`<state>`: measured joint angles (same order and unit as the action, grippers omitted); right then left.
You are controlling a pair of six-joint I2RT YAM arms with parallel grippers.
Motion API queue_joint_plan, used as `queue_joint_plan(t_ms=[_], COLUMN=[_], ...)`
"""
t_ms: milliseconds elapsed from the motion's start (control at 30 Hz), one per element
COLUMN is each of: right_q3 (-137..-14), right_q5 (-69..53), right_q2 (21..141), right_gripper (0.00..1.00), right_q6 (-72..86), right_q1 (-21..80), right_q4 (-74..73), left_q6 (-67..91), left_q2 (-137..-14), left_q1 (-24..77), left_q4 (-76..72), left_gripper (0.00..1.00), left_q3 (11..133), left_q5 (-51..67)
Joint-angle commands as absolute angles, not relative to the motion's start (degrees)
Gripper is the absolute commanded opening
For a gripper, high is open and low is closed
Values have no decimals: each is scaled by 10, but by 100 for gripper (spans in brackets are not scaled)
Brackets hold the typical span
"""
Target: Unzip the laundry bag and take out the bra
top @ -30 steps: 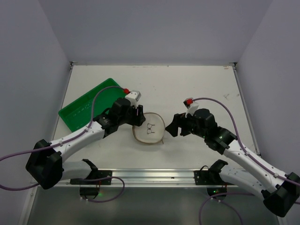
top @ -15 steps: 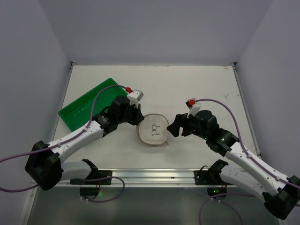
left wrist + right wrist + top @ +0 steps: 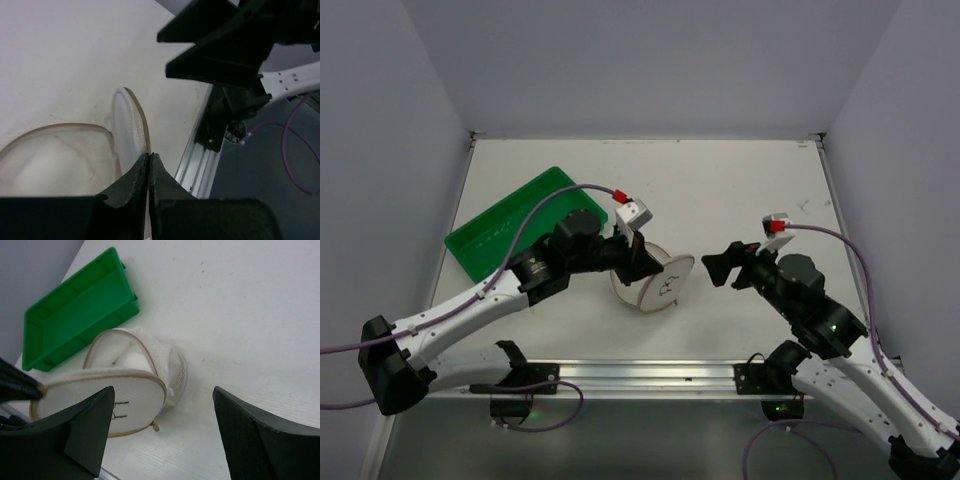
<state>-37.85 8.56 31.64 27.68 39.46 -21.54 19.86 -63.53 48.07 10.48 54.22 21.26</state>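
The laundry bag (image 3: 665, 287) lies at the table's middle, unzipped, its lid tilted up. My left gripper (image 3: 647, 266) is shut on the lid's tan rim, seen up close in the left wrist view (image 3: 150, 155). In the right wrist view the lid (image 3: 100, 400) shows its dark bra drawing, and the zip pull (image 3: 156, 427) hangs below it. The mesh base (image 3: 172, 367) stands open behind the lid, with a white padded shape, apparently the bra (image 3: 131, 360), inside. My right gripper (image 3: 718, 270) is open and empty, a little to the right of the bag (image 3: 164, 390).
A green rectangular tray (image 3: 510, 225) sits at the left, just behind the bag, and it also shows in the right wrist view (image 3: 75, 315). A metal rail (image 3: 650, 375) runs along the near table edge. Walls enclose the table on three sides.
My left gripper has moved right and up with the lid's rim, tilting the bag open. My right gripper has drawn back to the right, away from the bag.
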Motion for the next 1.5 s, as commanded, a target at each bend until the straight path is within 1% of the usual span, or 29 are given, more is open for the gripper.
queue_joint_plan(t_ms=[0, 33, 67, 167, 200, 233, 267, 300, 367, 400, 533, 567, 633, 667, 767, 800, 933, 1067, 1267, 1467], right_q3=[-403, -401, -394, -385, -383, -382, -379, -377, -373, -372, -363, -358, -353, -352, -338, -331, -308, -296, -275, -282], right_q5=[181, 191, 204, 210, 209, 207, 206, 203, 195, 190, 132, 122, 86, 71, 6, 3, -32, -57, -95, -109], right_q2=[255, 242, 230, 199, 196, 197, 199, 203, 220, 227, 278, 293, 361, 361, 425, 456, 525, 580, 652, 703], right_gripper=[82, 83, 83, 85, 85, 85, 85, 85, 85, 85, 84, 84, 84, 83, 82, 81, 79, 75, 70, 65], right_q6=[295, 299, 300, 296, 297, 299, 300, 303, 315, 320, 356, 364, 394, 408, 460, 481, 520, 544, 567, 571], right_q1=[395, 394, 395, 395, 395, 394, 394, 394, 395, 395, 394, 395, 394, 394, 395, 395, 395, 394, 393, 385], right_q4=[-236, -236, -236, -238, -242, -243, -246, -246, -246, -246, -233, -229, -222, -217, -185, -173, -132, -87, -12, 30], left_q6=[183, 182, 182, 180, 179, 178, 176, 172, 169, 169, 210, 226, 263, 268, 270, 272, 285, 290, 300, 308], left_q2=[-669, -678, -689, -722, -731, -737, -744, -758, -771, -770, -746, -740, -720, -715, -719, -724, -756, -785, -795, -801], left_q1=[554, 572, 604, 659, 669, 679, 695, 700, 707, 707, 687, 654, 602, 594, 588, 586, 571, 555, 530, 529], left_q4=[64, 58, 44, 18, 11, 11, 11, 11, 25, 32, 61, 67, 75, 76, 92, 97, 114, 126, 125, 120], left_gripper=[9, 12, 18, 33, 45, 51, 64, 69, 74, 74, 73, 72, 72, 72, 72, 71, 70, 64, 56, 54], left_q3=[543, 543, 546, 552, 555, 558, 572, 580, 601, 605, 588, 583, 557, 549, 541, 541, 547, 549, 541, 523], left_q5=[242, 236, 232, 210, 203, 193, 188, 184, 164, 152, 22, 13, 9, 4, -43, -54, -76, -103, -111, -112])
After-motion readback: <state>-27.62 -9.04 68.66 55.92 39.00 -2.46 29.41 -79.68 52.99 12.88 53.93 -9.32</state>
